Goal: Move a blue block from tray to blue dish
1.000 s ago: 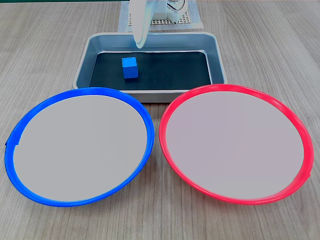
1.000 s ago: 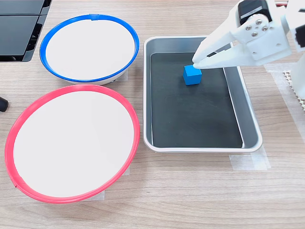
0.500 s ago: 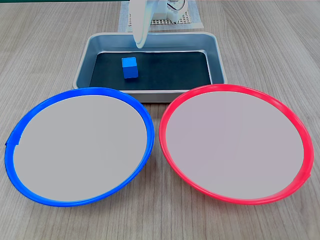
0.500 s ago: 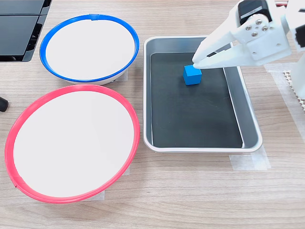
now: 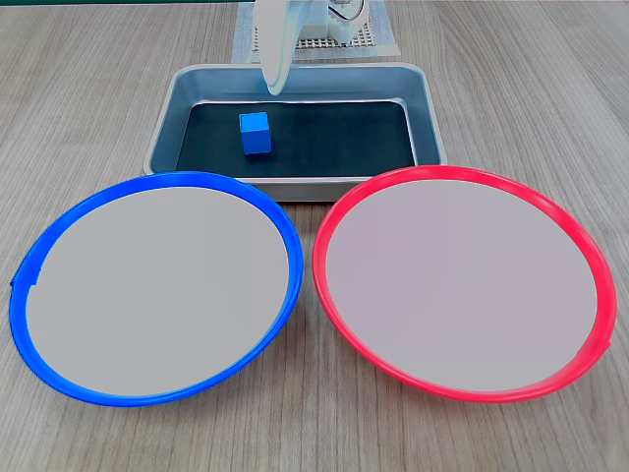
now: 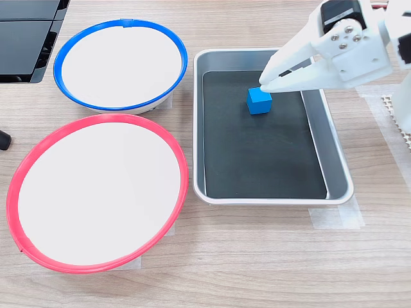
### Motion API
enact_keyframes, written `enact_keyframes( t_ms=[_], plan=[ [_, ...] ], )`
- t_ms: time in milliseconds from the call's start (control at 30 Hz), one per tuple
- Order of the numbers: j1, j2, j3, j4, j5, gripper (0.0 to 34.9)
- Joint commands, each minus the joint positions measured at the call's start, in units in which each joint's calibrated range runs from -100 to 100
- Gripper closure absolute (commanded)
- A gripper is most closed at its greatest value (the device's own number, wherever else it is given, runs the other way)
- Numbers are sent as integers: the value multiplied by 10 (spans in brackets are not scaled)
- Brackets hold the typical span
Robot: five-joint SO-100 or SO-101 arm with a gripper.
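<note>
Hovering claw (image 6: 264, 81) tips together, empty, just above blue block (image 6: 259, 101) in tray (image 6: 334, 160)

The arm is mostly white moulded plastic. Its white plastic gripper (image 6: 263, 81) has two long fingers tapering to blunt tips, behind them a flat plate with small silver screws and a black servo block; thin dark cables run beside its body.

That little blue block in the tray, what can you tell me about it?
The blue block is a small, plain-faced, bright blue cube. It sits flat on the black floor of the metal tray, toward the first exterior view's left, clear of the walls. The white hand hovers close by it, not gripping it.
</note>
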State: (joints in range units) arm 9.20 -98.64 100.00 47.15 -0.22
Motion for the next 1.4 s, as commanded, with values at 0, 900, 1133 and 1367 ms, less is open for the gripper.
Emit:
enact_keyframes(
  t_ms=[0,900,1133,1367],
  plan=[
    [1,-3,0,1,1,346],
    [1,-3,0,1,1,346],
    [-3,-3,0,1,3,346],
    [11,107,-99,65,47,347]
  ],
)
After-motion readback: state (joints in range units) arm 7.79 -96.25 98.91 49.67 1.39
